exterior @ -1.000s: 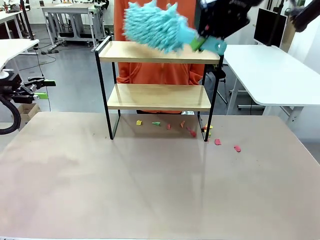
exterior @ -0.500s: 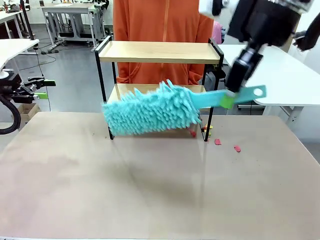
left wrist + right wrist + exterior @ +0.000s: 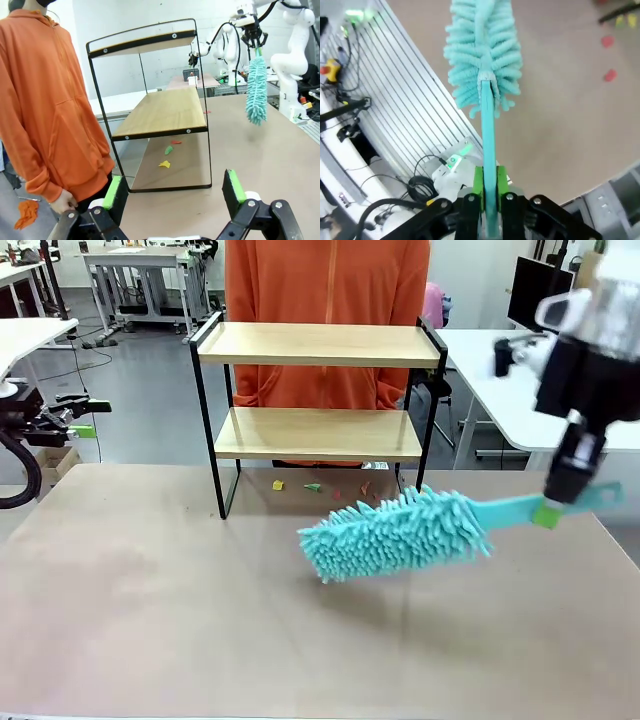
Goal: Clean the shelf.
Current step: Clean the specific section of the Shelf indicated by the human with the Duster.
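right arm (image 3: 590,370) blurred; scraps (image 3: 312,487) under the shelf (image 3: 318,344) too small to identify.

Grey floor (image 3: 150,410), white desks (image 3: 540,390), dark monitor (image 3: 538,295), white wall (image 3: 125,15)

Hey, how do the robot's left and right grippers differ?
The left gripper is open and empty; the right gripper is shut on the handle of the turquoise duster. The left one sits off the table, at its left; the right one hangs near its right edge. Both are black with green pads.
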`<action>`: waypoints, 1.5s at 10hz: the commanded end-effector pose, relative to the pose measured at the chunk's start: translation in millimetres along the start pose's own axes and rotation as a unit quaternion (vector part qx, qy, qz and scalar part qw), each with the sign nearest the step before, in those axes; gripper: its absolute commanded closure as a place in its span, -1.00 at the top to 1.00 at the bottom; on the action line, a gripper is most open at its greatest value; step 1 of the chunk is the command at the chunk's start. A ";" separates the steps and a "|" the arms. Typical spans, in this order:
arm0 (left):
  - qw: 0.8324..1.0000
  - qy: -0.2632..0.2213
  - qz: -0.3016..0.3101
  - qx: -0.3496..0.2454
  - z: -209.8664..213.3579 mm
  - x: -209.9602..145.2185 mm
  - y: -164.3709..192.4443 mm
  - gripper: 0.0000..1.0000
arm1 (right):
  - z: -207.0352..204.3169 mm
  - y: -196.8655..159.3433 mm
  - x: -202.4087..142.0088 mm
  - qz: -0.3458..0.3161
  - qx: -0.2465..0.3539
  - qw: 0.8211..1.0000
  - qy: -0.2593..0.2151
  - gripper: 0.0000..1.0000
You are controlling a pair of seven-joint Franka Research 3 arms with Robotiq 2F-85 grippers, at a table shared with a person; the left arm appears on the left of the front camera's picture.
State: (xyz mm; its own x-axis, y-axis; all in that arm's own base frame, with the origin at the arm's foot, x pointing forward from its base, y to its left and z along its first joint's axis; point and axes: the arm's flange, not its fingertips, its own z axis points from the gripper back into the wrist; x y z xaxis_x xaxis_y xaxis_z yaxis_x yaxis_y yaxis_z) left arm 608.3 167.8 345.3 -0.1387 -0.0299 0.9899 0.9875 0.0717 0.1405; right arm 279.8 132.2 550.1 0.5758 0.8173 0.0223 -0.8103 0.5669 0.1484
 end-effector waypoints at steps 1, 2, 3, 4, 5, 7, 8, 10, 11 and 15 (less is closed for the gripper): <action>1.000 0.004 0.001 -0.004 -2.5 2.6 -1.7 1.00 | -19.0 -20.0 -31.2 0.007 0.010 1.000 -0.019 -0.74; 1.000 0.004 0.001 -0.004 -2.5 2.6 -1.7 1.00 | -26.3 -23.4 -40.2 0.004 0.019 1.000 -0.018 -0.74; 1.000 0.004 0.001 -0.004 -2.5 2.6 -1.7 1.00 | -27.0 -27.6 -42.4 -0.004 0.020 1.000 -0.023 -0.74; 1.000 0.004 0.001 -0.004 -2.5 2.6 -1.7 1.00 | -25.6 -17.9 -32.4 -0.009 0.023 1.000 -0.004 -0.74; 1.000 0.004 0.001 -0.004 -2.5 2.6 -1.7 1.00 | -25.6 -17.9 -32.4 -0.009 0.023 1.000 -0.004 -0.74; 1.000 0.004 0.001 -0.004 -2.5 2.6 -1.7 1.00 | -25.6 -17.9 -32.4 -0.009 0.023 1.000 -0.004 -0.74; 1.000 0.004 0.001 -0.004 -2.5 2.6 -1.7 1.00 | -25.6 -17.9 -32.4 -0.009 0.023 1.000 -0.004 -0.74; 1.000 0.004 0.001 -0.004 -2.5 2.6 -1.7 1.00 | -25.6 -17.9 -32.4 -0.009 0.023 1.000 -0.004 -0.74; 1.000 0.004 0.001 -0.004 -2.5 2.6 -1.7 1.00 | -25.6 -17.9 -32.4 -0.009 0.023 1.000 -0.004 -0.74; 1.000 0.004 0.001 -0.004 -2.5 2.6 -1.7 1.00 | -25.6 -17.9 -32.4 -0.009 0.023 1.000 -0.004 -0.74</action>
State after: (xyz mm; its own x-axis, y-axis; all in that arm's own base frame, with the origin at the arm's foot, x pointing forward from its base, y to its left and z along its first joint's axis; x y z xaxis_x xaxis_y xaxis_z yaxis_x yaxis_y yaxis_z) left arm 608.3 167.8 345.3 -0.1387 -0.0299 0.9899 0.9875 0.0716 0.1405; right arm 270.5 96.4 517.3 0.5897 0.8072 0.0272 -0.7947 0.5740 0.1974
